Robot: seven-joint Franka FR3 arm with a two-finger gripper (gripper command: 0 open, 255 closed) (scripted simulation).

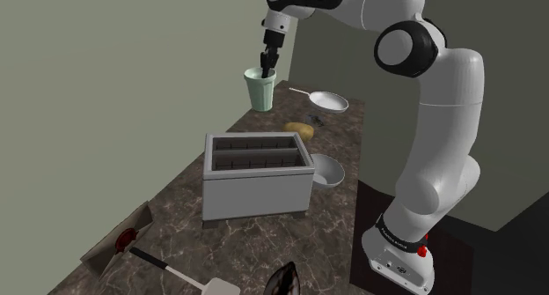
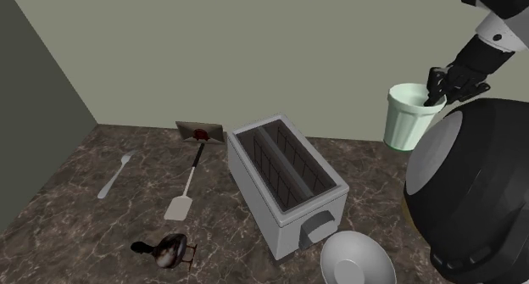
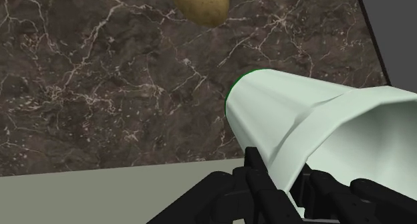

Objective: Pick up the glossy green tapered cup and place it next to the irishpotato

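Note:
A pale green tapered cup (image 1: 260, 90) hangs upright above the dark marble counter (image 1: 176, 210), held by its rim. My black gripper (image 1: 266, 66) is shut on that rim, one finger inside the cup and one outside. The second exterior view has the cup (image 2: 405, 119) at the right, with the gripper (image 2: 436, 89) pinching its top edge. In the wrist view the cup (image 3: 301, 132) runs out from between the fingers (image 3: 264, 182). The brown potato (image 1: 299, 129) lies on the counter below and to the shoulder view's right of the cup; its end (image 3: 200, 3) shows beyond the cup's base.
A grey two-slot toaster (image 1: 256, 172) stands mid-counter. A white bowl (image 1: 325, 170) sits beside it, and a frying pan (image 1: 327, 100) lies behind the potato. A spatula (image 2: 185, 189), a fork (image 2: 114, 175), a dark lumpy object (image 2: 167, 250) and a small tray (image 2: 201, 133) lie further along.

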